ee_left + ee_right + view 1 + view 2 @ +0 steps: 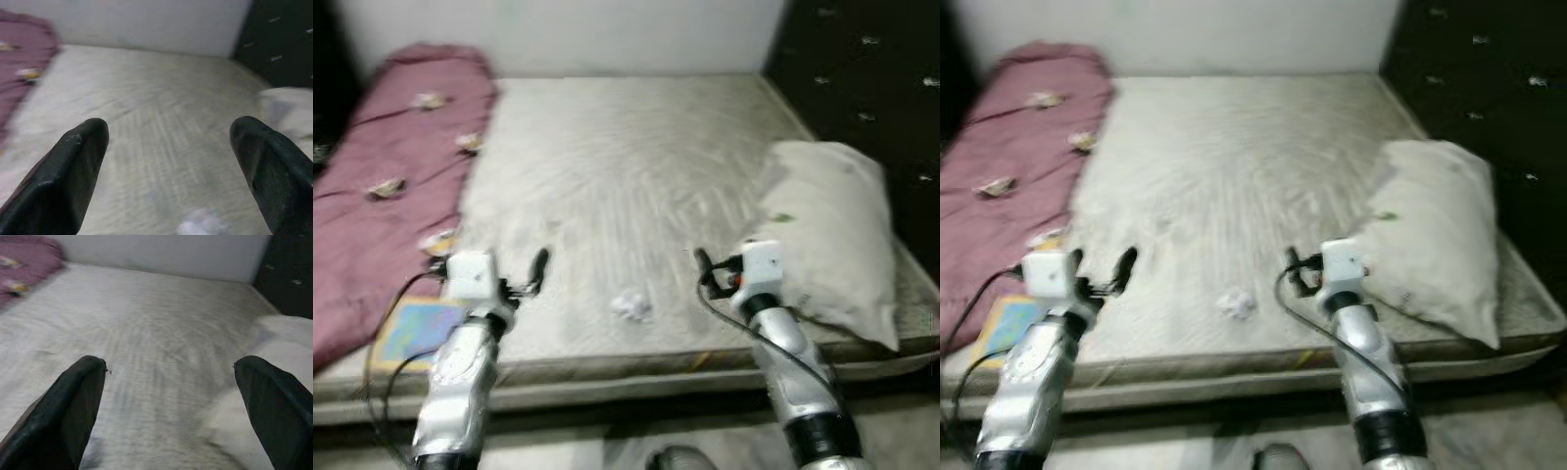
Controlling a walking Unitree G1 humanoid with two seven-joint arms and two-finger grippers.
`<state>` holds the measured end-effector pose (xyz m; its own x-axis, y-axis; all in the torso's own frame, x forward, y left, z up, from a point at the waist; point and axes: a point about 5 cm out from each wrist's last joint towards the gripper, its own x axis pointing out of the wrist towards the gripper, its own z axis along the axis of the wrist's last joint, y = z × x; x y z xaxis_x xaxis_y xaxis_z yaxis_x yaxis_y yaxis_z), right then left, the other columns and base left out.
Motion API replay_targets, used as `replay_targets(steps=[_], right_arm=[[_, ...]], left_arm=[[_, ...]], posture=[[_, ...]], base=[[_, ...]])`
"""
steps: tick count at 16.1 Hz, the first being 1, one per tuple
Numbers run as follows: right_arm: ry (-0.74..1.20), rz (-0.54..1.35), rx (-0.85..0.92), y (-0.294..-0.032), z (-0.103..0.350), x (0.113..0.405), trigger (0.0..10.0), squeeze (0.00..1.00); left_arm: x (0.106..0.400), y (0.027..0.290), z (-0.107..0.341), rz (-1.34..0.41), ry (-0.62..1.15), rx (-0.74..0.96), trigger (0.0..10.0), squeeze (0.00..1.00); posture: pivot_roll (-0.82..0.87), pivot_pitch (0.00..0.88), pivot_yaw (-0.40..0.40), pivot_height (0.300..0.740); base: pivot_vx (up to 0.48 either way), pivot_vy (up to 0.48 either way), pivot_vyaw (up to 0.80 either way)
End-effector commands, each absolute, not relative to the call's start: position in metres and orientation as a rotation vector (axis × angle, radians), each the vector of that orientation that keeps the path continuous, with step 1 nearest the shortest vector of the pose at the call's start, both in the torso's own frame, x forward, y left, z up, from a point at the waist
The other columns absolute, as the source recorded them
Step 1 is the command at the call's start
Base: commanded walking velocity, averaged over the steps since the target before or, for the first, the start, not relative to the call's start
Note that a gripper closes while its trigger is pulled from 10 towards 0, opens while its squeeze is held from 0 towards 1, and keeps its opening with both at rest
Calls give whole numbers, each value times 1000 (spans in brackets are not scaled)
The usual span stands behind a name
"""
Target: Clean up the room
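Note:
A crumpled white paper ball point(631, 305) lies on the pale mattress point(626, 166) near its front edge, between my two arms. Several designs are on the maroon blanket point(372, 235) along the left side. My left gripper point(489, 258) hovers open over the front left of the mattress, left of the paper ball. My right gripper point(744, 259) is open too, just right of the ball and beside the white pillow point(827, 235). Nothing sits between either pair of fingers. The views are slightly blurred.
A colourful flat book or card point(416, 328) lies at the mattress's front left corner under my left arm. A dark padded wall point(862, 78) rises on the right, a white wall behind. A grey object point(675, 458) is on the floor below the bed edge.

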<state>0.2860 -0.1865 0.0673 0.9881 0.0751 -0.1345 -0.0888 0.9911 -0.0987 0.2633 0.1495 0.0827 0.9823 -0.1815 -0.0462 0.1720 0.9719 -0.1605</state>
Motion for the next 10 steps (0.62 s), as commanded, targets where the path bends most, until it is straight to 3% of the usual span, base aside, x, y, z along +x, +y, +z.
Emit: replay_targets(steps=[1, 10], right_arm=[[83, 115, -88, -174, 78, 292, 10000, 0], [88, 105, -86, -176, 76, 292, 10000, 0]], left_arm=[[262, 163, 84, -151, 57, -127, 10000, 0], [264, 167, 81, -89, 77, -101, 10000, 0]], posture=[[-24, 0, 0, 740], [-22, 0, 1, 740]], base=[[461, 0, 0], [0, 0, 0]])
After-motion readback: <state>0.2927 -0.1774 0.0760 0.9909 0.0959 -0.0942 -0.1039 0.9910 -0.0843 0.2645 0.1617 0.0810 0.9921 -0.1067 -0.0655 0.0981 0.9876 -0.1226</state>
